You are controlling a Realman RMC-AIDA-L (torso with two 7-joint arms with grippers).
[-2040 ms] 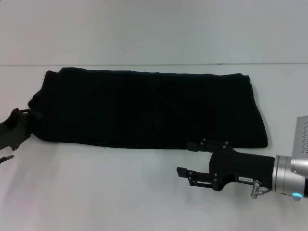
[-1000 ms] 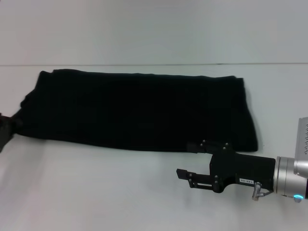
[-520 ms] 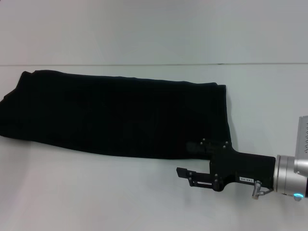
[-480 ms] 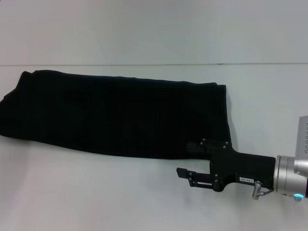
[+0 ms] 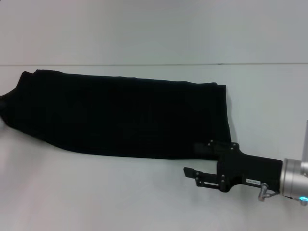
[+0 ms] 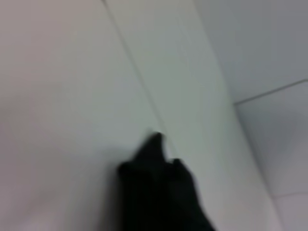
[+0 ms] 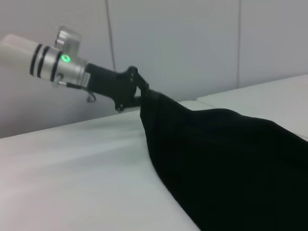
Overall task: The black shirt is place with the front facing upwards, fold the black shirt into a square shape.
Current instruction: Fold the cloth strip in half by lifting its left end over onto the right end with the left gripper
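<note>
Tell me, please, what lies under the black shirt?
Only the white table shows around the black shirt; whatever it covers is hidden. The left gripper grips its end, lifting it; the right gripper hovers beside it.

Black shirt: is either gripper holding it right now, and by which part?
The left gripper grips the black shirt at its left end, lifted off the table. The right gripper is open at the near edge, holding nothing.
</note>
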